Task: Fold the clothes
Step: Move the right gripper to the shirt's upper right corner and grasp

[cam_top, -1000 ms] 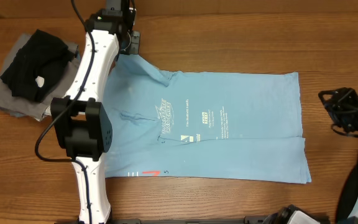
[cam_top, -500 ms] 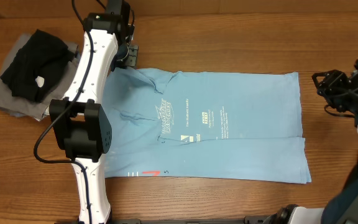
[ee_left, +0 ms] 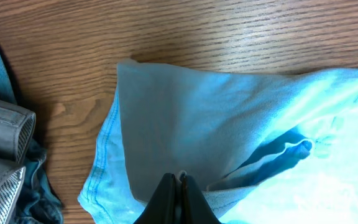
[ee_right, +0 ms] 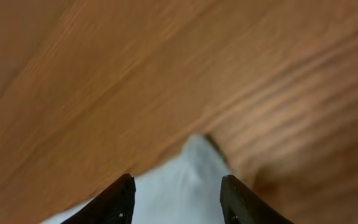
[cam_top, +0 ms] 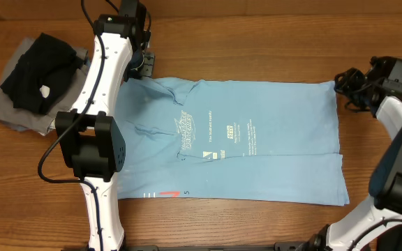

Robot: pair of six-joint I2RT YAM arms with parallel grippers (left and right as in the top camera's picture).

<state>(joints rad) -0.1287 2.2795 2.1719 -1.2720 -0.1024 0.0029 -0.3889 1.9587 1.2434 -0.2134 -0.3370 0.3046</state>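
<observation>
- At the middle of the overhead frame, I see the large light blue short-sleeved T-shirt (cam_top: 271,139) folded over on itself on the brown wooden table (cam_top: 257,42), with its white printed lettering (cam_top: 218,132) facing up.
- My left gripper (cam_top: 145,64) is at the upper left of the frame, on the upper left corner of the T-shirt.
- From the left wrist camera, its black fingers are pressed together and they pinch the blue cloth, which makes a small fold beside them.
- My right gripper (cam_top: 345,84) is at the upper right of the frame, just beside the upper right corner of the T-shirt.
- From the right wrist camera the picture is blurred, but the two black fingers stand apart. A pale corner of the cloth shows between them, and nothing is gripped.
- At the far upper left of the overhead frame, a crumpled black garment (cam_top: 37,70) lies on top of a grey garment (cam_top: 19,118), close to the left arm.
</observation>
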